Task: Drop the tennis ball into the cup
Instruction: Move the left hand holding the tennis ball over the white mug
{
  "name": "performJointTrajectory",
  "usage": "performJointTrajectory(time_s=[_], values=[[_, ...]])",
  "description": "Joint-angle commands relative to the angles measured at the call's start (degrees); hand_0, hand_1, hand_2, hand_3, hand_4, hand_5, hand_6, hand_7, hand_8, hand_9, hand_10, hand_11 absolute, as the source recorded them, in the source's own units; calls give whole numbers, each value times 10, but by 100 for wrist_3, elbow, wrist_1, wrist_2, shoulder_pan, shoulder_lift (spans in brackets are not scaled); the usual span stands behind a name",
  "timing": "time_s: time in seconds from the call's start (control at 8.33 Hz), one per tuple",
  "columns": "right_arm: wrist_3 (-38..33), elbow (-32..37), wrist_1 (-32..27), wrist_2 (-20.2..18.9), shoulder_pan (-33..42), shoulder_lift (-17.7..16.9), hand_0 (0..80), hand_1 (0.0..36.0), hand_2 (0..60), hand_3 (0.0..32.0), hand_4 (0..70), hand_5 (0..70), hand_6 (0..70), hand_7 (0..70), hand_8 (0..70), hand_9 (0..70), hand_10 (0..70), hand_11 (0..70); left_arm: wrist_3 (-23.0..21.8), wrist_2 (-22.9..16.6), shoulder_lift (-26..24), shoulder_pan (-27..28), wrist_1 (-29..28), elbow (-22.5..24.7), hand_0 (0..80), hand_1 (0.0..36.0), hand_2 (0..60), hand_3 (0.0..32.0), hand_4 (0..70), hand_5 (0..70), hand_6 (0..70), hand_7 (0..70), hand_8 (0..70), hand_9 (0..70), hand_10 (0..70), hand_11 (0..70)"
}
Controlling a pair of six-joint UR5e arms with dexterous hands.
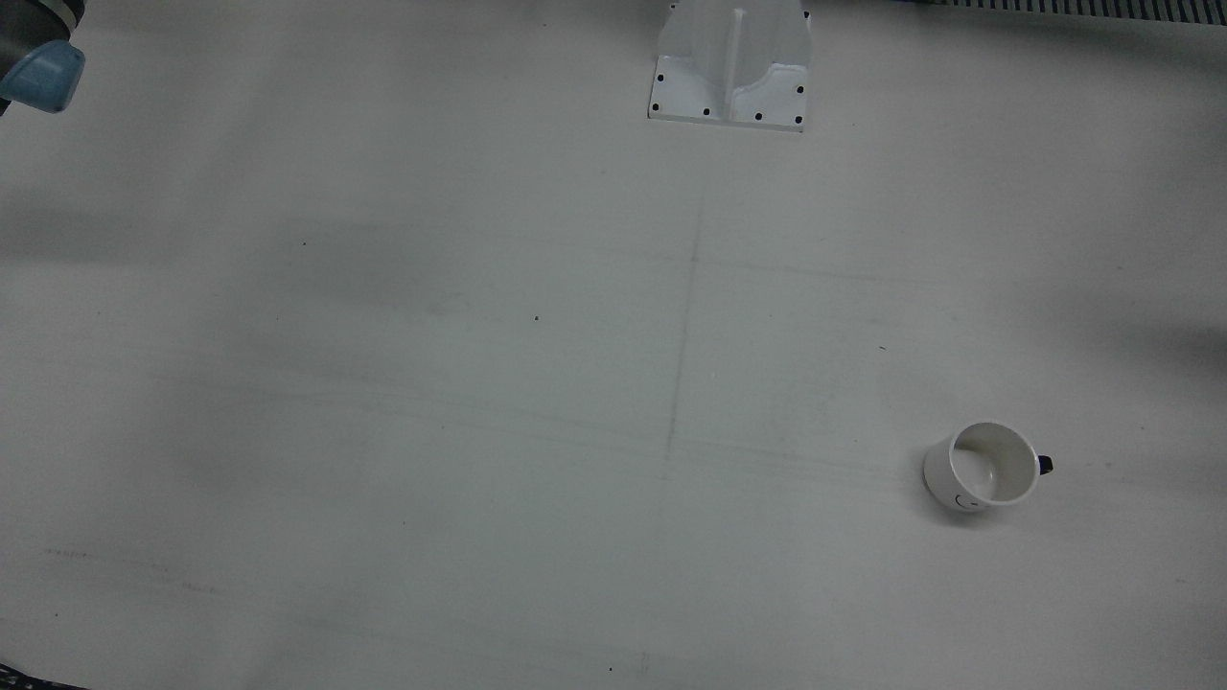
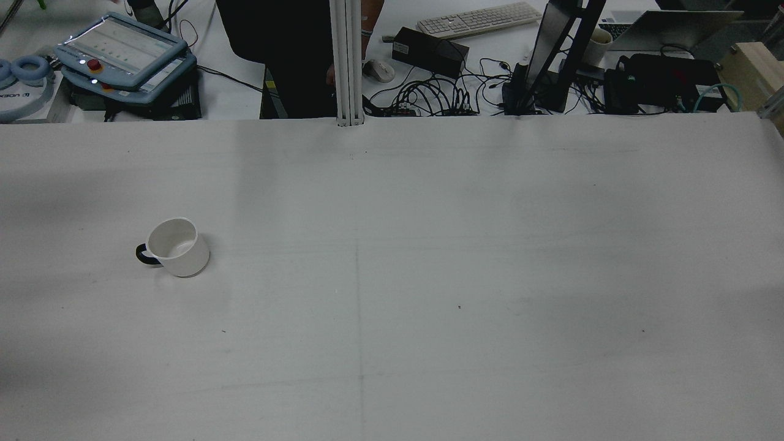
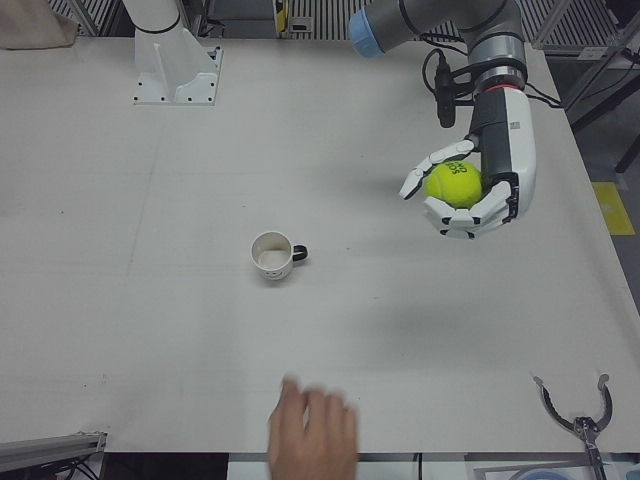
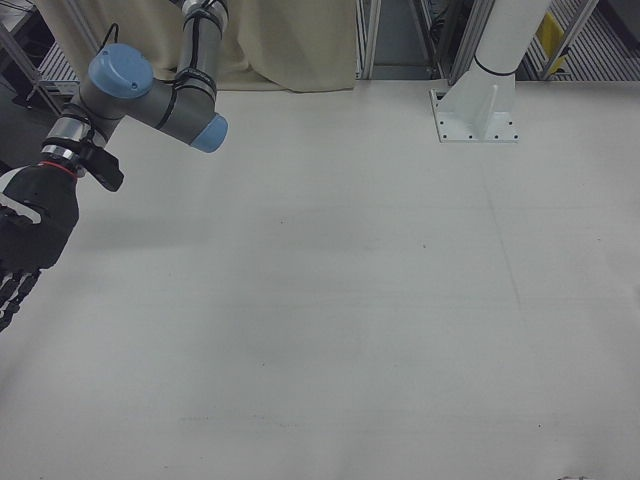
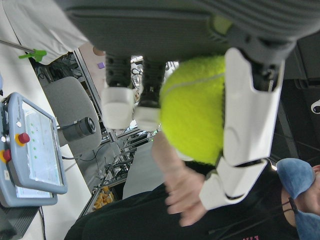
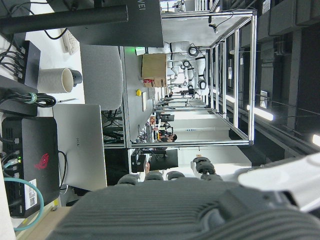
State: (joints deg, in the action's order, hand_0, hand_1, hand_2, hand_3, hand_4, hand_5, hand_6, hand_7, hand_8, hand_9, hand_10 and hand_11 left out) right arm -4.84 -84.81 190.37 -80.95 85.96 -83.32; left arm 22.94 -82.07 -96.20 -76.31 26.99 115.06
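Observation:
A white cup [image 3: 271,255] with a dark handle stands upright on the white table; it also shows in the front view [image 1: 982,466] and the rear view [image 2: 176,247]. My left hand [image 3: 468,195] is shut on a yellow-green tennis ball [image 3: 453,184] and holds it in the air, well to the right of the cup in the left-front view and apart from it. The left hand view shows the ball [image 5: 192,110] between white fingers [image 5: 247,125]. My right hand [image 4: 25,245] hangs open at the left edge of the right-front view, holding nothing.
A person's hand [image 3: 312,432] reaches over the near table edge in the left-front view. A white arm pedestal [image 1: 730,67] is bolted at the table's robot side. Cables, a keyboard and a teach pendant [image 2: 119,49] lie beyond the operators' edge.

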Motion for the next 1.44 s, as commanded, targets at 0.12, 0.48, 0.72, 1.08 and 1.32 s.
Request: performJointTrajectory(time_s=[0.12,0.48,0.72,1.08,1.32], values=[[0,0,0,0,0,0,0,0,0,0,0,0,0,0,0,0,0,0,0,77,-319,1308,359,254,595,360,600,0,700,510,700,700,700,700,700,700],[0,0,0,9,0,0,0,0,0,0,0,0,0,0,0,0,0,0,17,103,-698,2460,597,158,594,360,600,0,700,509,700,700,700,700,700,700],[0,0,0,9,0,0,0,0,0,0,0,0,0,0,0,0,0,0,17,339,-725,2918,624,44,596,360,600,0,700,508,700,700,700,700,697,700],[0,0,0,0,0,0,0,0,0,0,0,0,0,0,0,0,0,0,0,464,-743,3096,448,-273,594,360,600,0,700,445,700,700,700,700,684,700],[0,0,0,0,0,0,0,0,0,0,0,0,0,0,0,0,0,0,-148,464,-708,3061,474,-265,595,360,600,0,700,690,700,700,700,700,677,700]])
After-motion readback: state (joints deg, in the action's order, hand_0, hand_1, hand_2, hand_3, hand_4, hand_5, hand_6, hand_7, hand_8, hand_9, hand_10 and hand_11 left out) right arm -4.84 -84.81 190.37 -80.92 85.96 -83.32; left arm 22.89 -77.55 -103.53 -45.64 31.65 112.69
